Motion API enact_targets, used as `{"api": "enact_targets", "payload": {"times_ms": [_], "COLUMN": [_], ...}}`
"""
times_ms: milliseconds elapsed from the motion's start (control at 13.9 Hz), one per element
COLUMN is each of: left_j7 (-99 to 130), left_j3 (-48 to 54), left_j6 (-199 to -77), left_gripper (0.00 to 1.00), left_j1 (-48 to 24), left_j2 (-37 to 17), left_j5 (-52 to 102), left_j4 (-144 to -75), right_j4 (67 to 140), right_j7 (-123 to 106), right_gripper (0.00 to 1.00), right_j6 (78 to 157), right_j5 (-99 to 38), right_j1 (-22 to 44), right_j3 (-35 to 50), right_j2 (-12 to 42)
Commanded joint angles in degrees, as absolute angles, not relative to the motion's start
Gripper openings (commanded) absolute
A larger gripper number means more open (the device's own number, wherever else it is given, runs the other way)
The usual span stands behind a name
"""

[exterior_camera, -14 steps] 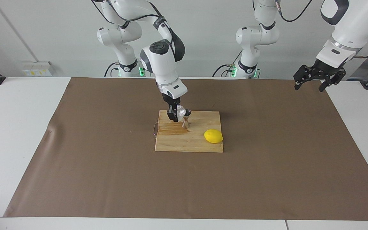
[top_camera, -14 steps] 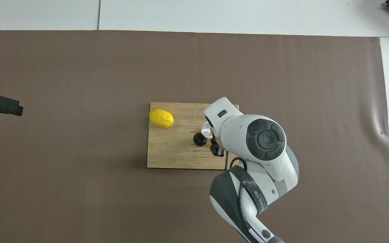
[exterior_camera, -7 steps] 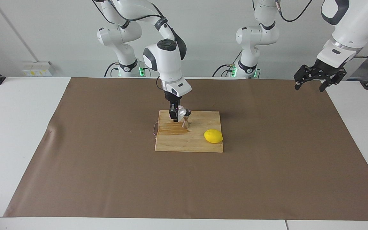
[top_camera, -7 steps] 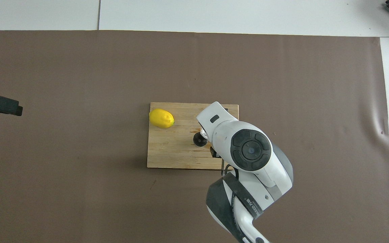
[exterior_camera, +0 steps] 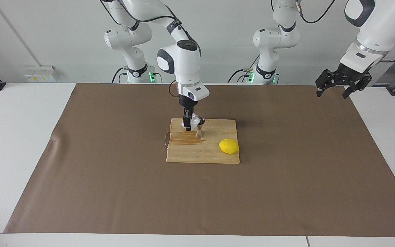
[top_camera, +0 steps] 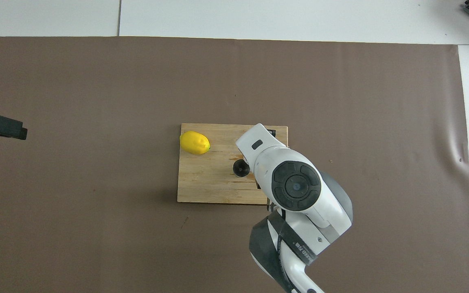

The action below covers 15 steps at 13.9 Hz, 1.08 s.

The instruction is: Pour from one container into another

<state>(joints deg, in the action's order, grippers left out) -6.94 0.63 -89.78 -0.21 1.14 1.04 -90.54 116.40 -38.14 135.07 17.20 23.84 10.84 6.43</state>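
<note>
The right pincer (exterior_camera: 193, 123) is clamped on the cut-glass cup (exterior_camera: 194, 120), holding it up against the rim of the steel jigger (exterior_camera: 199, 131), which stands on the wooden cutting board (exterior_camera: 218, 156) on the side nearer the robots. From overhead the arm's wrist covers the cup completely; only the jigger's dark round mouth (top_camera: 240, 167) peeks out beside it. This looks like the pour itself, the cup held over the jigger's mouth, though whether anything is flowing I can't make out. There's a darker stain (exterior_camera: 183, 139) on the board beside the jigger toward the right arm's end, possibly spilled liquid.

A lemon (exterior_camera: 229, 146) lies on the board too, farther from the robots and toward the left arm's end, clear of the action. The left pincer (exterior_camera: 342, 83) waits, fingers apart, high over the brown mat's (exterior_camera: 115, 192) edge at its own end of the bench (exterior_camera: 19, 137).

Next, I'd say, the cup needs its lip kept right above that narrow mouth; the jigger is slim and could tip at a nudge.
</note>
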Motion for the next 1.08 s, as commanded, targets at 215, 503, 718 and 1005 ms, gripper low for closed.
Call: {"api": "enact_targets", "payload": {"times_ms": [215, 503, 718, 1005], "left_j7": [-7.3, -7.3, -7.3, -7.3], "left_j3": [1.0, 1.0, 1.0, 1.0], "left_j6": [-89.8, -89.8, -89.8, -89.8], "left_gripper": [1.0, 1.0, 1.0, 1.0], "left_j1": [0.4, 0.4, 0.4, 0.4], "left_j2": [2.8, 2.8, 2.8, 2.8], "left_j5": [0.9, 0.9, 0.9, 0.9], "left_j4": [-92.5, -92.5, -92.5, -92.5], "right_j4": [120.3, 121.3, 121.3, 121.4], "right_j7": [-29.6, -29.4, -29.4, -28.3], "right_gripper": [0.4, 0.39, 0.39, 0.39], "right_j6": [134.6, 134.5, 134.5, 134.5], "right_j5": [27.1, 29.0, 29.5, 31.3], "right_j1": [25.2, 25.3, 25.3, 25.4], "right_j3": [11.2, 11.2, 11.2, 11.2], "right_j2": [3.2, 2.5, 2.5, 2.5]}}
